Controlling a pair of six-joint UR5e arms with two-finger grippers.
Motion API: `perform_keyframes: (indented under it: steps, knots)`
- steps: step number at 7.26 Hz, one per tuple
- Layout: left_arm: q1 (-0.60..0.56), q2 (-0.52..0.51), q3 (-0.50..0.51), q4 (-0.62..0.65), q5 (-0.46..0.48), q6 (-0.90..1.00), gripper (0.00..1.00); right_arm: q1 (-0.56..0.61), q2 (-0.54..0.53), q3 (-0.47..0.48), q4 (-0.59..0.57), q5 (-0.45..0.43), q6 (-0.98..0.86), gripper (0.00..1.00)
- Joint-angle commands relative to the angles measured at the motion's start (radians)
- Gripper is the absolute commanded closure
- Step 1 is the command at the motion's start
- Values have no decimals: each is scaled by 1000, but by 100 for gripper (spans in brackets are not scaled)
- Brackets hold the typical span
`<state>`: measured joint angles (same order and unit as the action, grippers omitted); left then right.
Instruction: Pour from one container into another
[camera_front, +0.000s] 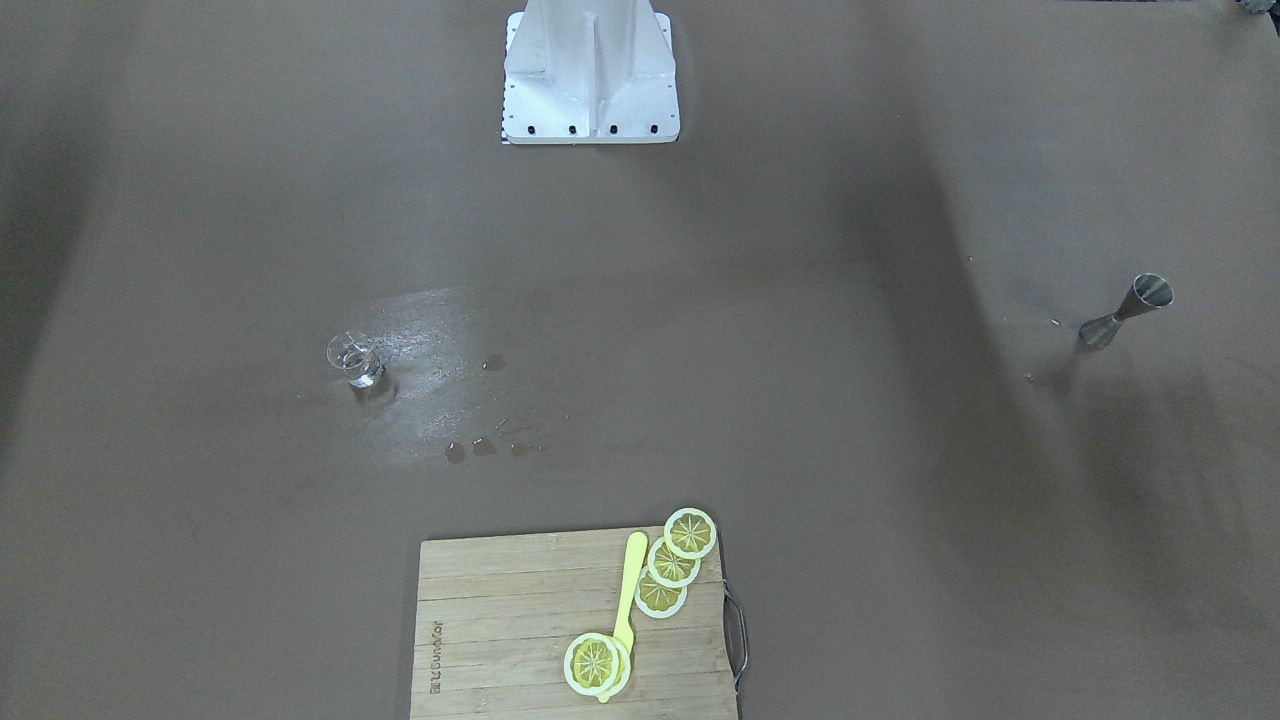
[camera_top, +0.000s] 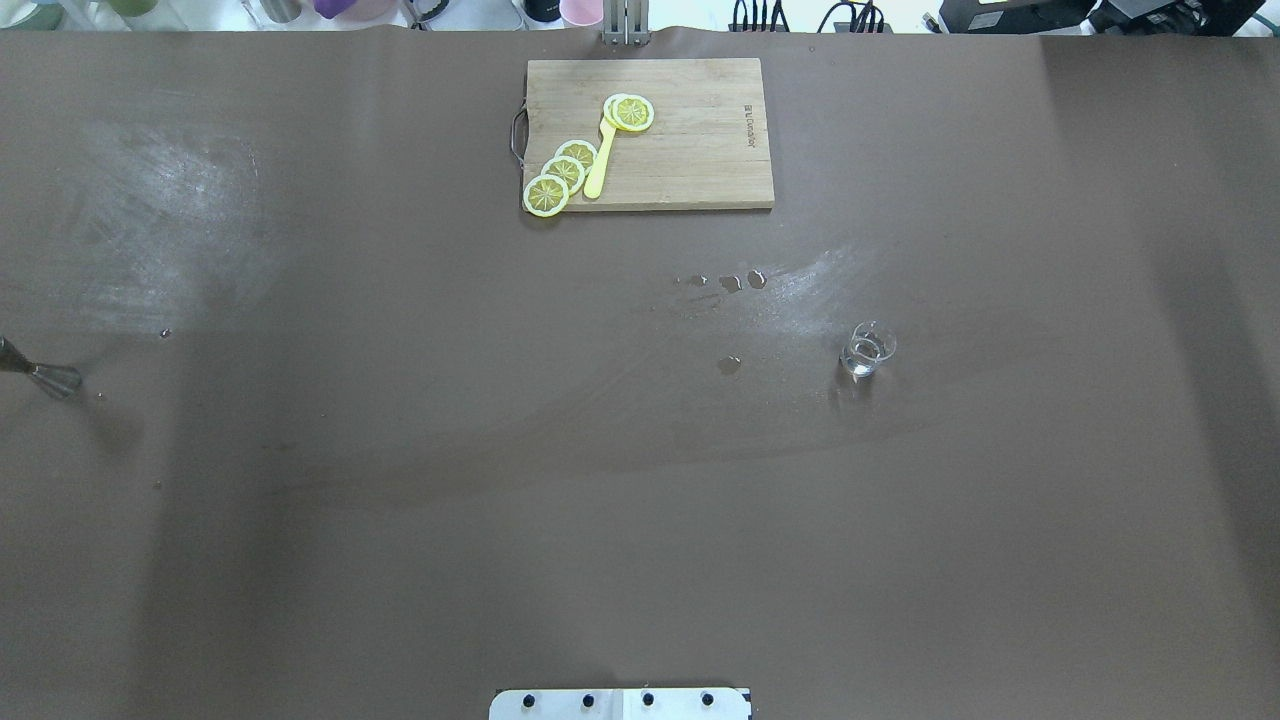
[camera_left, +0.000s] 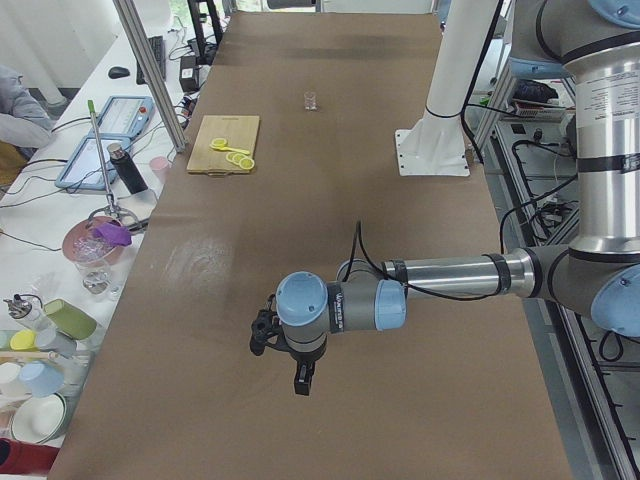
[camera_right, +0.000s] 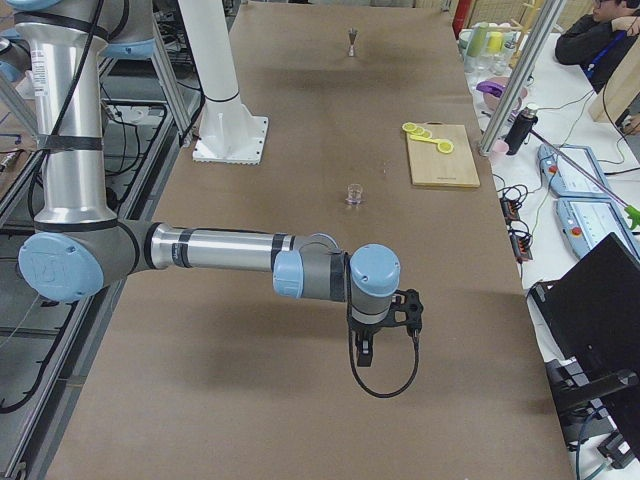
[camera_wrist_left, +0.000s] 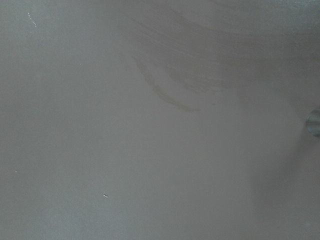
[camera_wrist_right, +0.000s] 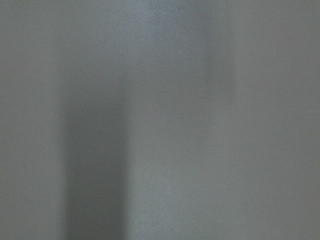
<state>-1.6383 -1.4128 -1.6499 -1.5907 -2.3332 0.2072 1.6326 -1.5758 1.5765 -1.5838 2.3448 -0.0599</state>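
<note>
Both grippers show only in the side views, so I cannot tell whether their jaws are apart or together. The left gripper (camera_left: 302, 383) hangs well above the brown table (camera_top: 400, 560), well away from the cutting board (camera_top: 690, 150) toward the table's left end. The right gripper (camera_right: 362, 356) hangs the same way, well away from the board toward the right end. Neither grips anything.

The wooden board lies at the far edge, opposite the white mounting plate (camera_front: 590, 110). On it a yellow spatula (camera_top: 600, 165) lies beside lemon slices (camera_top: 563, 173): 3 overlap in a row by the board's metal handle, and at least 1 more sits at the spatula's far tip.

A steel jigger (camera_front: 1125, 312) stands upright well to the robot's left of the board and nearer the robot. A small glass beaker (camera_top: 867, 350), seemingly with a little clear liquid in it, stands to the board's right, also nearer the robot. Wet spots (camera_top: 730, 283) dot the table between beaker and board.
</note>
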Motion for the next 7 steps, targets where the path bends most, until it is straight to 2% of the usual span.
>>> perform_keyframes:
  steps: [1, 7]
  knots:
    - [0, 0, 1, 0, 0, 0, 2, 0, 6, 2, -1, -4, -1, 0]
    - [0, 11, -8, 0, 0, 0, 2, 0, 8, -9, -1, -5, 0, 0]
